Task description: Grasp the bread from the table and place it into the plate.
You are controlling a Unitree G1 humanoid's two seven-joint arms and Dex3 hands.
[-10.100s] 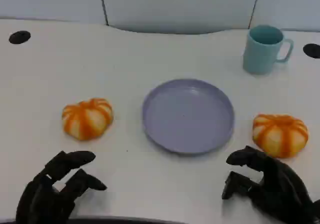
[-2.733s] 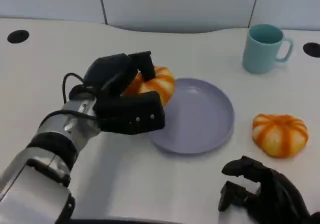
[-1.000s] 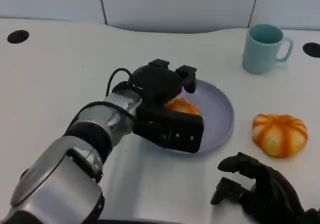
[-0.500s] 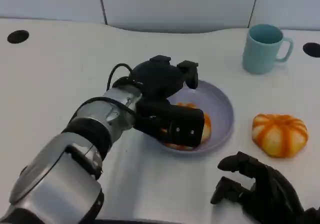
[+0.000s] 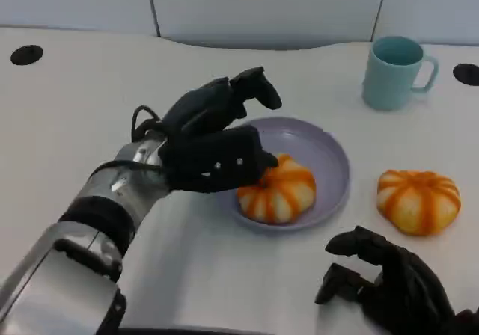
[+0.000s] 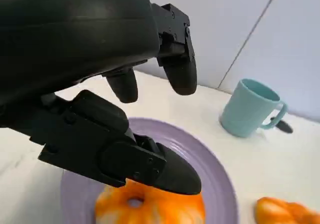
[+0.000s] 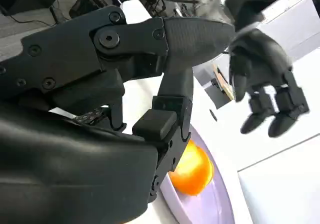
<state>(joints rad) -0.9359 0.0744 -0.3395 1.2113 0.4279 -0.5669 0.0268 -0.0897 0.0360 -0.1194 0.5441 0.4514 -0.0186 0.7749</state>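
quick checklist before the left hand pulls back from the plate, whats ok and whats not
1. First bread resting inside the plate: ok.
2. Left robot hand fingers spread, released from that bread: ok.
3. Thumb clear of the bread: cannot tell, it lies very close.
4. Second bread placed in the plate: not ok, it sits on the table.
5. Right robot hand holding nothing, near the second bread: ok.
6. Cup away from the retreat path: ok.
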